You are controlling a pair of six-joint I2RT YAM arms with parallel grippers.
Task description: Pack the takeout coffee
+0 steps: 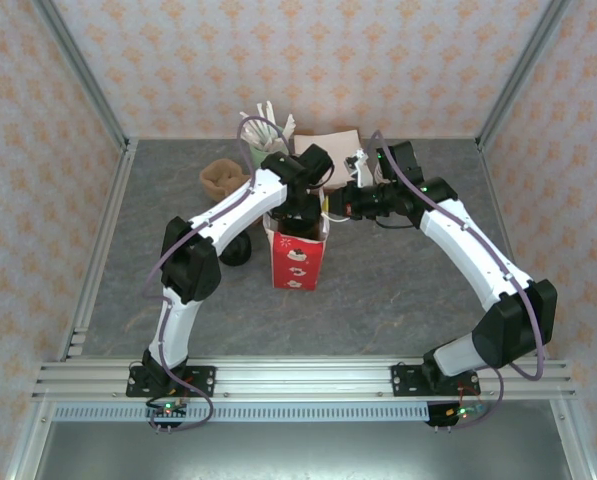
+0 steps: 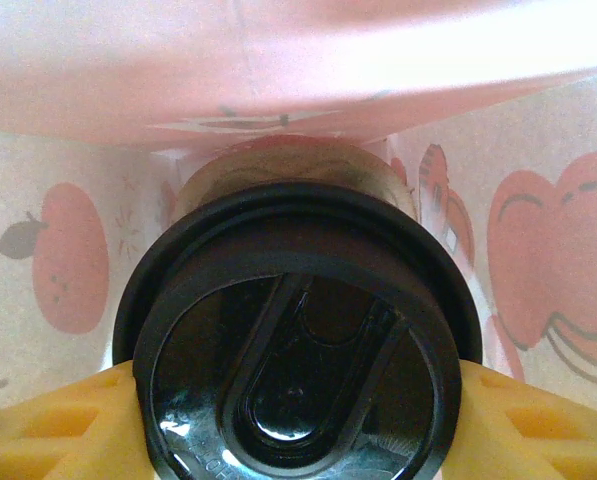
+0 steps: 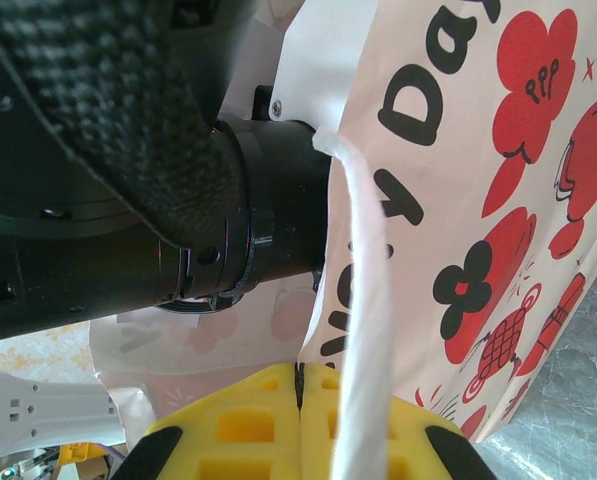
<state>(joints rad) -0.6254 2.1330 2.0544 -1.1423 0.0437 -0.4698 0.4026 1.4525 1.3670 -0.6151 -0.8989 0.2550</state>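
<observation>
Left wrist view puts the takeout coffee (image 2: 296,340) squarely between the two yellow fingers (image 2: 48,432) of the left gripper (image 2: 298,430); they press on opposite sides just under the black lid, so the cup is gripped and upright; past the fingertips on every side stands pale paper with red prints showing through, so the cup is down inside the bag (image 1: 298,262); holding it near the top keeps the lid level and lets the fingers fit between the walls.

Right wrist view shows the right gripper (image 3: 300,425) with its fingers clamped together on the bag's top edge; the white cord handle (image 3: 363,300) runs down over the front of the fingers, just to one side of the seam; I judge this pinch is there to hold the mouth open and steady the bag while the other arm lowers into it.

Hidden: the cup's base and the bag floor lie beyond the lid, so I cannot tell whether the cup is set down or hanging; whether the cord is caught in the pinch is unclear; from above, the left wrist covers the bag's mouth; a small dark thing (image 1: 236,250) beside the bag is too small to identify.
</observation>
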